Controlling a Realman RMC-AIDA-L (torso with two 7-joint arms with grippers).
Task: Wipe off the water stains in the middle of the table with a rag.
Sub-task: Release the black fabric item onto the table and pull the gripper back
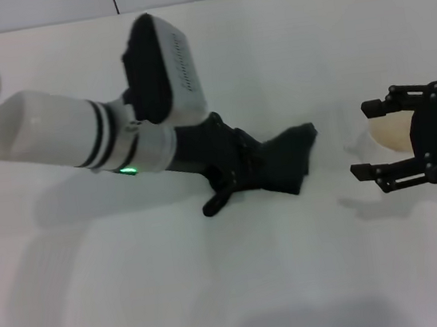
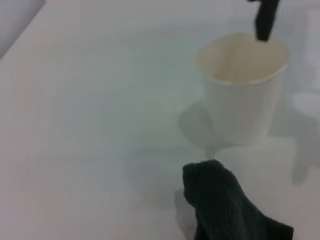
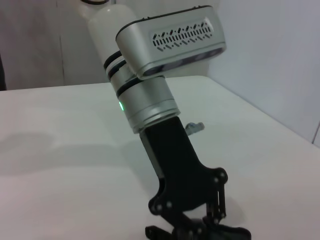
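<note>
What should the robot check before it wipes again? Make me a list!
1. Rag held in the left gripper: ok, the jaws are closed on it.
2. Rag down on the table: ok, it looks pressed to the surface.
3. Water stains found: cannot tell, no puddle shows in any view.
4. Cup out of the wiping path: not ok, it stands upright close ahead of the rag.
5. Right gripper out of the way: cannot tell; its open jaws hover above the cup.

No legible text or markings.
</note>
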